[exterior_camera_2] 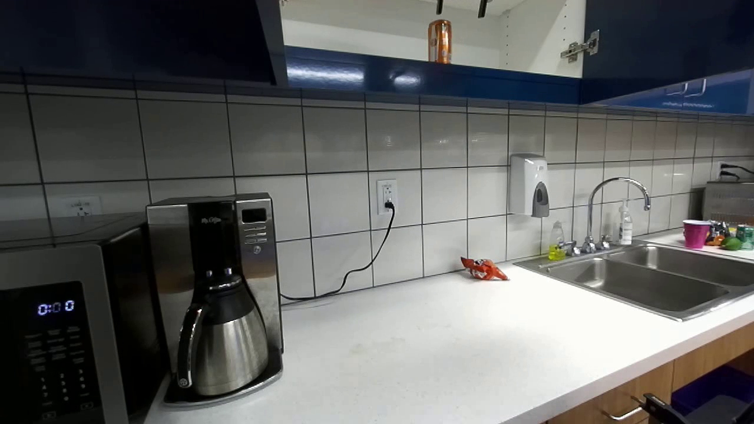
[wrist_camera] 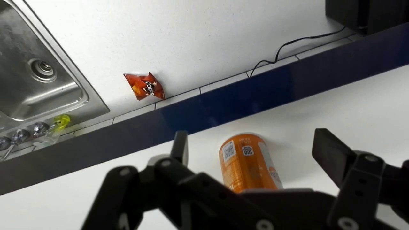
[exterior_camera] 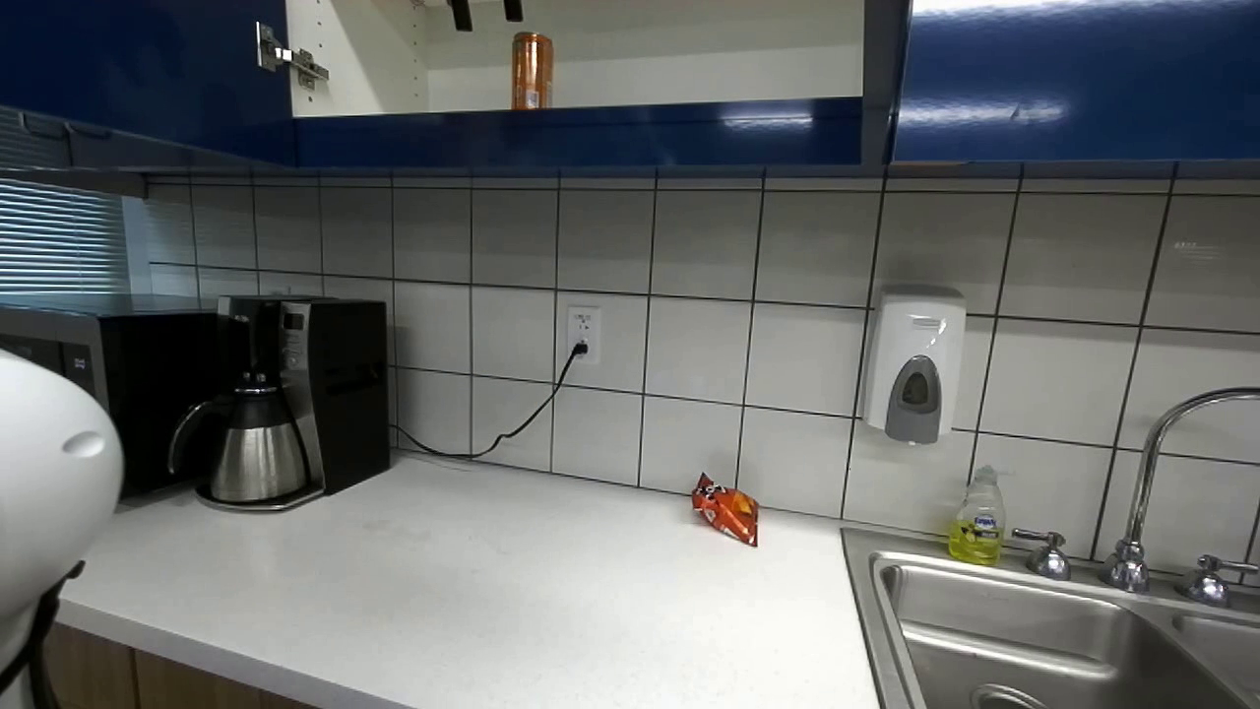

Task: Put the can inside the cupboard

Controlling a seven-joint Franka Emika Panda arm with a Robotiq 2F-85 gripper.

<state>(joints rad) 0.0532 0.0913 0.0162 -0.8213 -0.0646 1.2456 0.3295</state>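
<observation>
**Can (exterior_camera: 533, 71) in cupboard (exterior_camera: 709, 61), gripper (exterior_camera: 488, 22) off it: exit clean**

Can's upright inside the cupboard, close to the front lip (exterior_camera: 591, 138); a door (exterior_camera: 128, 74) stands swung out. Gripper's spread, holding nothing: in both exterior views its fingers (exterior_camera: 461, 14) hang above the can, not touching. Wrist view has the can btwn them, its top hidden.

My read: placing's done, step in hand = withdrawal. To do it well: leave fingers spread, rise straight till well above the can's top (overhead clearance n/k, cropped), then back out slow over the lip. No wrist roll en route; can's prob. light & tips easily. Don't drag it fwd: that near the lip, it could drop to the counter (exterior_camera: 492, 581). If time allows, a gentle push deeper might be safer, but it's not asked.
</observation>
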